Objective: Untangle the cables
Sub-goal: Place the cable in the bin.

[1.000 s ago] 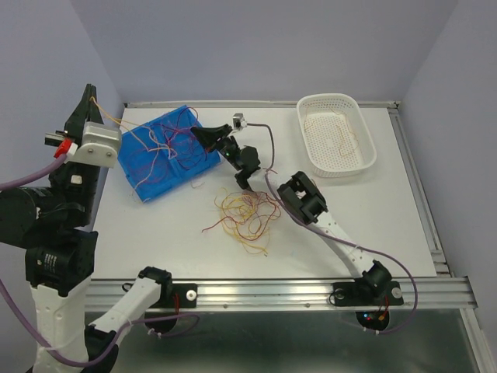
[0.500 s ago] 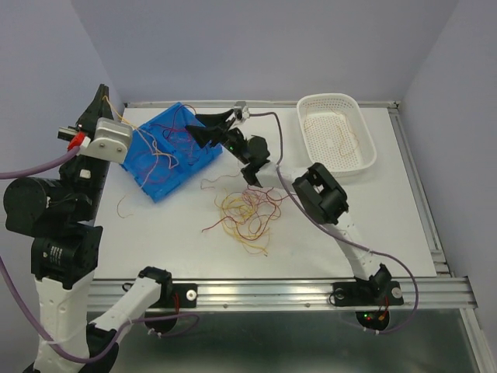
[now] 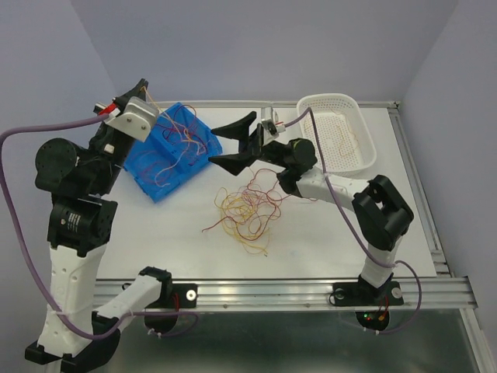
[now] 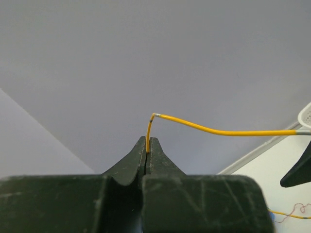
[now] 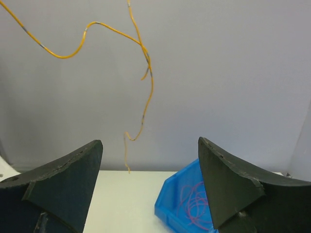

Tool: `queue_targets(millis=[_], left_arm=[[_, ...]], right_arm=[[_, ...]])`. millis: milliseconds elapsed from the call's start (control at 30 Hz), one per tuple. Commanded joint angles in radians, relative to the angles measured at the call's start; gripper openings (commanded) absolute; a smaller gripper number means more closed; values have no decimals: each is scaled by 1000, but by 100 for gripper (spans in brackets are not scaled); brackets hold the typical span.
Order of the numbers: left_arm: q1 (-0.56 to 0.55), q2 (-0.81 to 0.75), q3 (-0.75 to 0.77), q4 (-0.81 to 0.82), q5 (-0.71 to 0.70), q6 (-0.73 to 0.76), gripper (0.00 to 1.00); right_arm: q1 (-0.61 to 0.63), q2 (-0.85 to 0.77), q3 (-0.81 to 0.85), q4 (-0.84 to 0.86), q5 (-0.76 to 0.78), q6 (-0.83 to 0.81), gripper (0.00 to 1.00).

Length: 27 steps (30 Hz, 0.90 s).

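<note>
White table (image 3: 171,225), lilac walls (image 3: 272,47); left tool (image 4: 147,143) tight on yellow cable (image 4: 218,131), right tool (image 5: 149,141) agape.

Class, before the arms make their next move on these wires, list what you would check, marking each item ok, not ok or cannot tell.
1. The left gripper is shut on the yellow cable: ok.
2. The right gripper is open, holding nothing: ok.
3. Only one strand is lifted: cannot tell.
4. The pile on the table is untangled: not ok.
5. The blue bin and the white basket sit upright: ok.
</note>
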Motion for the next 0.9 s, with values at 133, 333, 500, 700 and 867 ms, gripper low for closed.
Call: queue_targets(millis=[133,333,500,700,867], left_arm=[[-1,67,-2,-6,166,-103,0],[-7,75,-20,-8,228,-138,0],[-18,87,-28,-12,243,-149,0],[-27,99,-22,-22,271,-167,0],[-32,109,-32,-28,272,-165,0]], right_arm=[[0,-94,-73,31,-75,-11,86],[0,-97,-56,11,-38,-14,84],[0,-67,-19,11,-57,59,77],[0,-68,-28,11,-11,46,61],[0,-106,-56,13,26,41,1]])
